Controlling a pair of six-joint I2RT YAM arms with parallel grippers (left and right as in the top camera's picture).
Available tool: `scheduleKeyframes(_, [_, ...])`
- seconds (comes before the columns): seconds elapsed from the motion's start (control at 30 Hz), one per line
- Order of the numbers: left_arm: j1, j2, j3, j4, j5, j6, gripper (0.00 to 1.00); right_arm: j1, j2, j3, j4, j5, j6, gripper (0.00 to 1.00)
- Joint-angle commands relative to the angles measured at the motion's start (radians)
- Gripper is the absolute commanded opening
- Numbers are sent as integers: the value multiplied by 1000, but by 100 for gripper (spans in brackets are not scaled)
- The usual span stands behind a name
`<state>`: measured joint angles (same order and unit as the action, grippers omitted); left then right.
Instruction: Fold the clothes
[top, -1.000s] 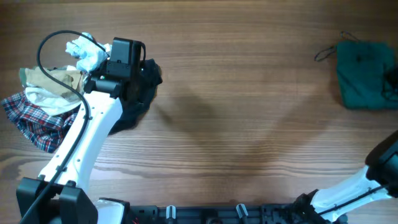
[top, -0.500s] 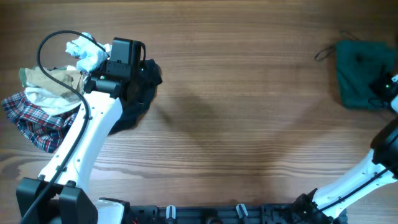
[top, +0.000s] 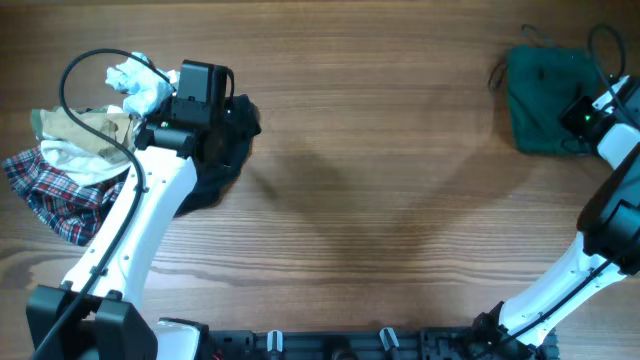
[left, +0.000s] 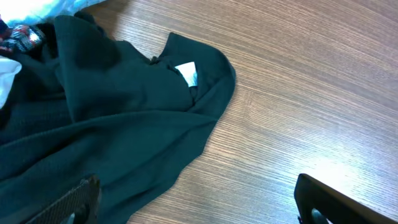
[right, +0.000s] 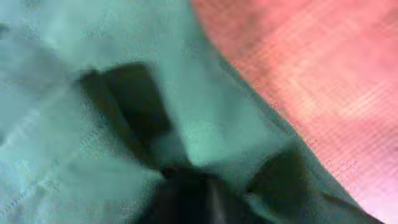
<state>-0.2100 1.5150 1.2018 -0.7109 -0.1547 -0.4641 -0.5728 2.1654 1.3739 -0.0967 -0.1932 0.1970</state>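
Sitting low on the green garment (top: 540, 100) at the table's (top: 380, 150) far right, your right gripper (top: 587, 115) shows blurred green fabric and a pinkish patch of table on its wrist view, so you cannot tell how its jaws stand. Your left gripper (left: 196, 208) hangs with fingers wide apart over the black garment (left: 124, 124); white cloth (top: 135, 85), beige cloth (top: 75, 140) and plaid cloth (top: 50, 190) lie heaped just left of it

Brown wooden table (top: 380, 150), grain running from left edge to right edge, with faint soft shadows across its middle. Along the near edge, a black rail (top: 300, 347) with a few small pale clips. Bright glare on the table in the left wrist view.
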Motion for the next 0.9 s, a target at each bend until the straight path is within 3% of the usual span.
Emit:
scheduleKeyframes(0.0, [5, 7, 12, 4, 4, 16, 100, 1, -73, 87, -70, -14, -7, 52])
scheduleKeyframes(0.03, [5, 7, 12, 4, 5, 16, 100, 1, -120, 154, -138, -14, -6, 65])
scheduleKeyframes(0.07, [5, 7, 12, 4, 5, 16, 100, 1, -174, 214, -198, -14, 16, 86])
scheduleKeyframes(0.1, [5, 7, 12, 4, 5, 16, 100, 2, -212, 246, -232, -14, 16, 98])
scheduleKeyframes(0.3, [5, -7, 15, 51, 28, 16, 100, 2, -483, 290, -317, -14, 14, 99])
scheduleKeyframes(0.4, [5, -95, 18, 51, 32, 30, 100, 2, -501, 289, -352, -14, 15, 99])
scheduleKeyframes(0.53, [5, -323, 18, 49, 35, 178, 100, 2, -500, 286, -500, -14, 14, 99])
scheduleKeyframes(0.67, [5, -523, 18, 47, 57, 252, 100, 2, -500, 286, -511, -14, 14, 100])
scheduleKeyframes(0.87, [5, -575, 18, 6, 57, 251, 100, 2, -500, 286, -511, -14, 15, 99])
